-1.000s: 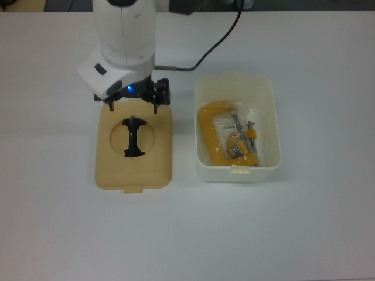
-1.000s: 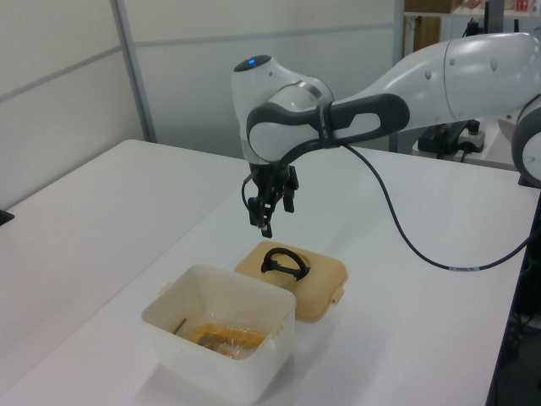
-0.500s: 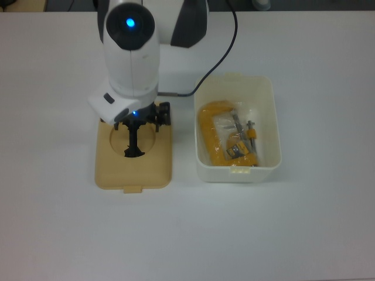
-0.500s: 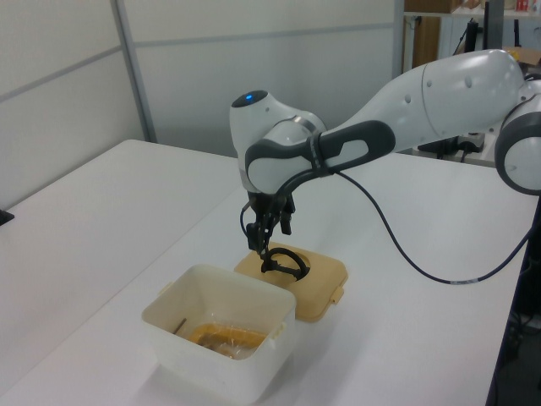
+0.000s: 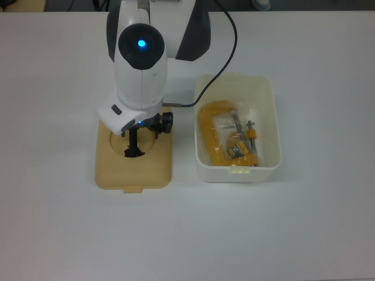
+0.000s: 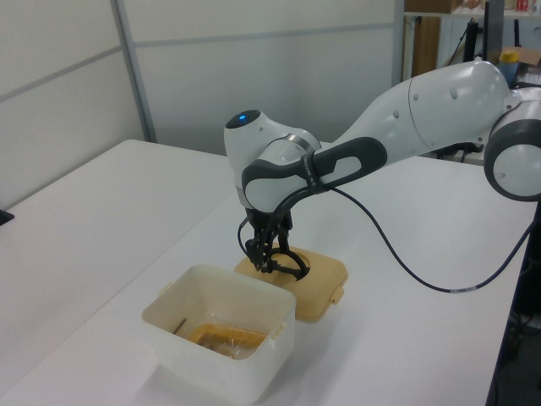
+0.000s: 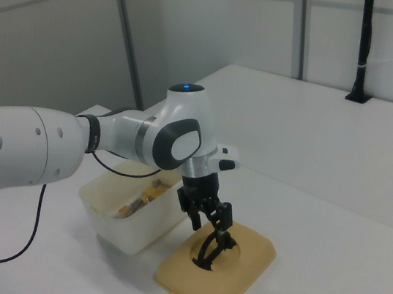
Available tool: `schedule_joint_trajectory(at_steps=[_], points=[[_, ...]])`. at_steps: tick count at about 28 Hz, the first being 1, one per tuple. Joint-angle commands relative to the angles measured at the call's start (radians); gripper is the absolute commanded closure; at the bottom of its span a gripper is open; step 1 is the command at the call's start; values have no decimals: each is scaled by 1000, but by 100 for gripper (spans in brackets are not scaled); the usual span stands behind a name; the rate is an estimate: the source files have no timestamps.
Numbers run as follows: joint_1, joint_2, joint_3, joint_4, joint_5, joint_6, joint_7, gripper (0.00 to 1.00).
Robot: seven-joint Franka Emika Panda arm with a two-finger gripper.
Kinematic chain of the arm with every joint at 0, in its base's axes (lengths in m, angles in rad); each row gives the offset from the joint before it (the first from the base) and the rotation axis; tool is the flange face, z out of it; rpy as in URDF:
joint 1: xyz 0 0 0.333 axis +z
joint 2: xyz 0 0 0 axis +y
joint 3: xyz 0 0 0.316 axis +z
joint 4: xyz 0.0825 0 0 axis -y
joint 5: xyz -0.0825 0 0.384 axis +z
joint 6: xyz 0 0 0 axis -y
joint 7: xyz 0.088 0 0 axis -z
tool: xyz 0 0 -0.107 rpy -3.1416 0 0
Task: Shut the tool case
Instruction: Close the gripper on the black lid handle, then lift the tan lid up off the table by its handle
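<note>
The tool case's white translucent tub (image 5: 268, 120) stands open on the table, on the top view's right. Its tan lid (image 5: 133, 170) lies flat beside it on the top view's left, with the black handle (image 5: 133, 144) raised over the round recess. My gripper (image 6: 267, 259) points straight down and has come to the handle's level, open, with its fingers on either side of the handle's far end. From the right view the gripper (image 7: 215, 230) sits low over the recess of the lid (image 7: 239, 285). In the top view the arm's body covers the fingertips.
Inside the tub lie a yellow C-clamp (image 5: 212, 138) and a small clear bag of parts (image 5: 237, 136). A black cable (image 5: 225, 51) runs from the arm across the table behind the tub. White tabletop (image 5: 187, 234) surrounds both pieces.
My gripper has come down from well above the lid's far edge to the handle, shifting toward the recess. Lid and tub have not moved.
</note>
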Motion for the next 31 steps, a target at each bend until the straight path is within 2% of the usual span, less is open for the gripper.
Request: schedule_joint_trajectory(at_steps=[1,2,19,24,31], points=[[10,-10,-3,-13,-23,21,29,91],[10,-10,-3,-13,-21,20,29,100],[-1,-11,-32,-2,-15,15,17,100],[-13,-37,-45,5,-3,-2,-12,100],[-40,-89,-41,18,8,-71,-45,100]])
